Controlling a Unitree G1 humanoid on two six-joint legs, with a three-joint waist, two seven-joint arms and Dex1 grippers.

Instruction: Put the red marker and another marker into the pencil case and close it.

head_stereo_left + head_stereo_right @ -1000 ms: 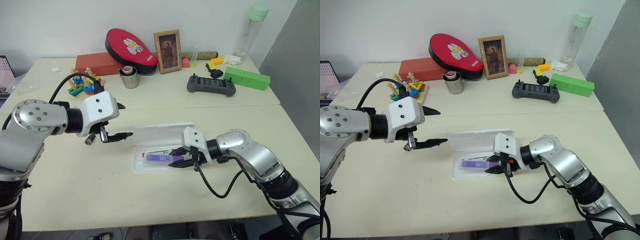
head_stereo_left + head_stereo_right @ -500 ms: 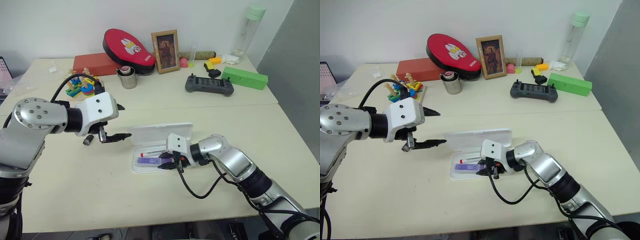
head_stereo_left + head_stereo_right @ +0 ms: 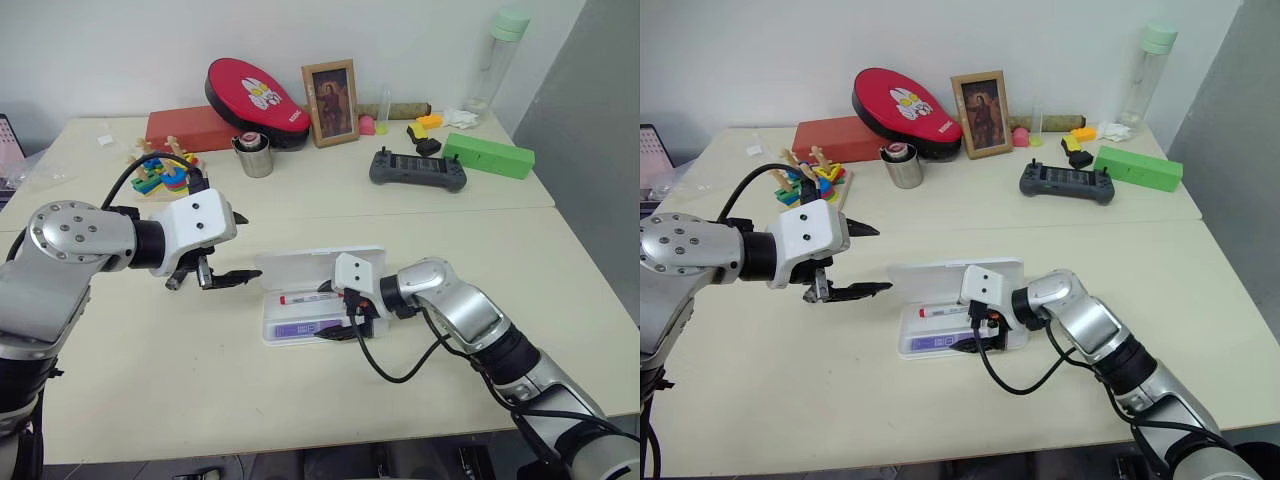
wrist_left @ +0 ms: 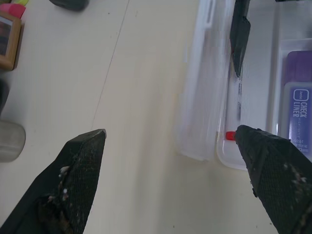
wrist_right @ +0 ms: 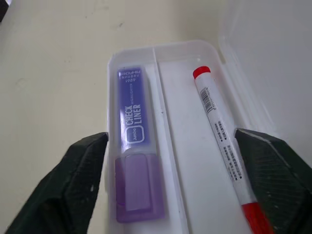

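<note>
The red marker (image 5: 223,139), slim and white with red ends, and the chunky purple marker (image 5: 134,164) lie side by side, lengthwise in the open white pencil case (image 3: 940,271) on my desk (image 3: 200,380). My right hand (image 3: 338,312) hovers over them, spread and empty. My left hand (image 3: 232,246) is wide open beside the case.

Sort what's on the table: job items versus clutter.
Job:
red marker, in the case's tray
purple marker, in the tray beside it
pencil case, lid open

Clutter:
green box
controller
photo frame
red pad
metal cup
toy blocks
bottle
</note>
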